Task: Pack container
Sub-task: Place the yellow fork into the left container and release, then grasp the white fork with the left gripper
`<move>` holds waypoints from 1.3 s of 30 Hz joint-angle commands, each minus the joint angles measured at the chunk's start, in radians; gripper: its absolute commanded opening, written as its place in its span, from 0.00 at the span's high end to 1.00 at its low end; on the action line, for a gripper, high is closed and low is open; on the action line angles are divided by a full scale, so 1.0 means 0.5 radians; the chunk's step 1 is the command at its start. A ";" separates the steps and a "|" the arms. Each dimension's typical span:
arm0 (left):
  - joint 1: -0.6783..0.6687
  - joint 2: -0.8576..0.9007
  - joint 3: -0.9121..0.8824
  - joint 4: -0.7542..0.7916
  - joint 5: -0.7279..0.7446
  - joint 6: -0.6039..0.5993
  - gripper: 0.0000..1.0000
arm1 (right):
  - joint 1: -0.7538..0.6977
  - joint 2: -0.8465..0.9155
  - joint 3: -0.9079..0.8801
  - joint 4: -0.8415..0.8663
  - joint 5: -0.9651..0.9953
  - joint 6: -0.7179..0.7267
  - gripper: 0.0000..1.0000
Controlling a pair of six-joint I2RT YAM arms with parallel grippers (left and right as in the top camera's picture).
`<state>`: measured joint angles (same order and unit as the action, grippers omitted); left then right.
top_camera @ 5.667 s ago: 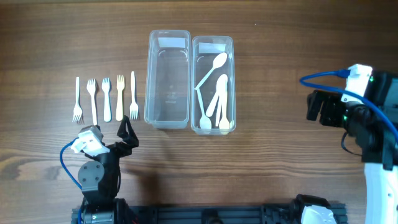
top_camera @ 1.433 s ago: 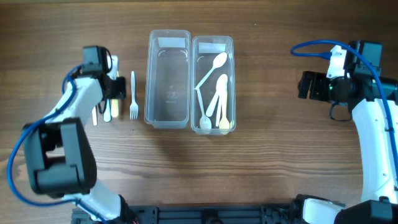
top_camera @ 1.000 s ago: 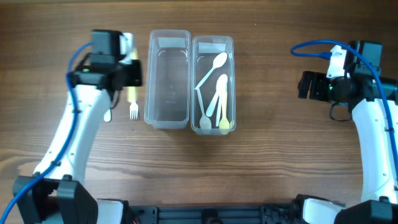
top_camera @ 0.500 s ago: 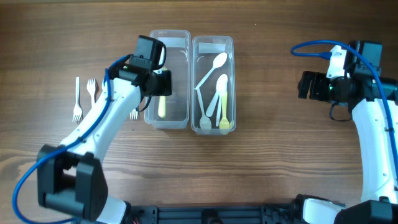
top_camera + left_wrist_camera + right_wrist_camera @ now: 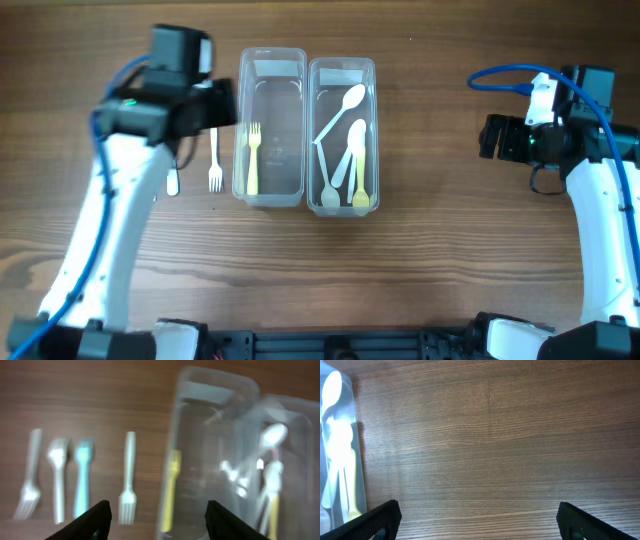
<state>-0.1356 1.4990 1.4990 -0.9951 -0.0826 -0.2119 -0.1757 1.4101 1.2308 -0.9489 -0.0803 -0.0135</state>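
Note:
Two clear containers stand side by side. The left container (image 5: 270,195) (image 5: 200,395) holds one yellow fork (image 5: 252,158) (image 5: 169,491). The right container (image 5: 342,68) (image 5: 357,450) holds several spoons (image 5: 345,150) (image 5: 270,475). A white fork (image 5: 214,160) (image 5: 128,480) lies on the table just left of the containers. In the left wrist view a blue fork (image 5: 82,477) and two pale forks (image 5: 57,480) lie further left; overhead my arm hides most of them. My left gripper (image 5: 212,106) (image 5: 160,522) is open and empty above the container's left edge. My right gripper (image 5: 495,138) (image 5: 480,522) is open and empty over bare wood.
The wooden table (image 5: 430,250) is bare to the right of the containers and along the front. A pale utensil tip (image 5: 172,183) pokes out from under my left arm.
My left gripper carried the yellow fork from the row into the left container, let it go, and drew back to the left. The right arm has moved down and sideways.

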 commanded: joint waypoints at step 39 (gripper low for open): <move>0.288 1.154 -0.121 0.247 0.544 0.542 0.53 | 0.002 0.004 -0.008 0.002 0.026 -0.021 0.00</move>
<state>0.0109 2.0628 1.4712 -0.8886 0.1814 0.0700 -0.1757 1.4101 1.2308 -0.9493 -0.0803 -0.0139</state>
